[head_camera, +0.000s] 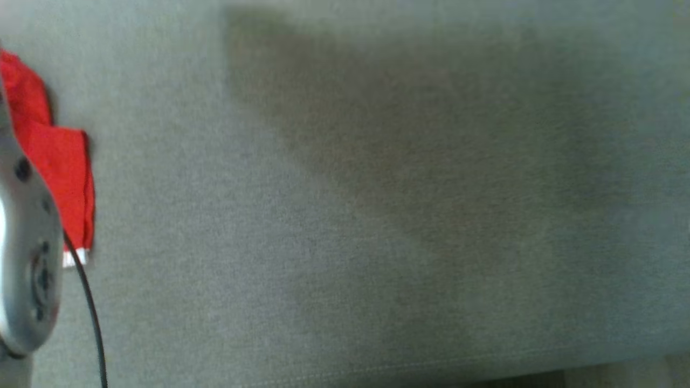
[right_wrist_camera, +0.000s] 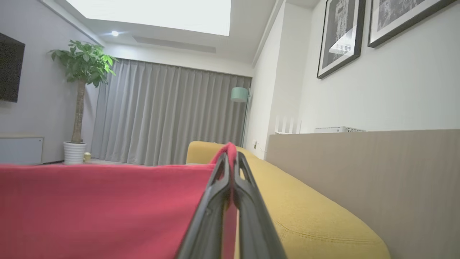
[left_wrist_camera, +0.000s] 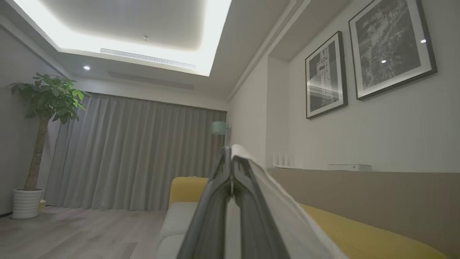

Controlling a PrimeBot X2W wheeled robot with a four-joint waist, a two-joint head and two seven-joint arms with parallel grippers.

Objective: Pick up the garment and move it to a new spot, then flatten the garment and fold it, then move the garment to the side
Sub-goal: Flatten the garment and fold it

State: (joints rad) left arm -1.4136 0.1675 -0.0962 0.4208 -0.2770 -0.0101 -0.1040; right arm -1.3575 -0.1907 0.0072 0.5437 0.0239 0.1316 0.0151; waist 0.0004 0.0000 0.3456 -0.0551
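Observation:
The garment (head_camera: 54,156) is red and held up out of the head view; another red cloth with a white hem shows at the left edge of that view, partly behind a silver forearm (head_camera: 27,258). In the right wrist view my right gripper (right_wrist_camera: 231,154) is shut on a fold of the red garment (right_wrist_camera: 100,208), which stretches taut to the left of the fingers. In the left wrist view my left gripper (left_wrist_camera: 231,158) is shut, with a white strip of fabric (left_wrist_camera: 273,194) pinched at the tips and trailing down along one finger. Both grippers point up and out over the sofa.
A grey fabric surface (head_camera: 377,215) spreads across the head view, its front seam low down. The wrist views show a yellow sofa back (right_wrist_camera: 305,201), a taupe wall panel (right_wrist_camera: 377,172), grey curtains (left_wrist_camera: 136,154), a potted plant (left_wrist_camera: 43,118) and framed pictures (left_wrist_camera: 388,46).

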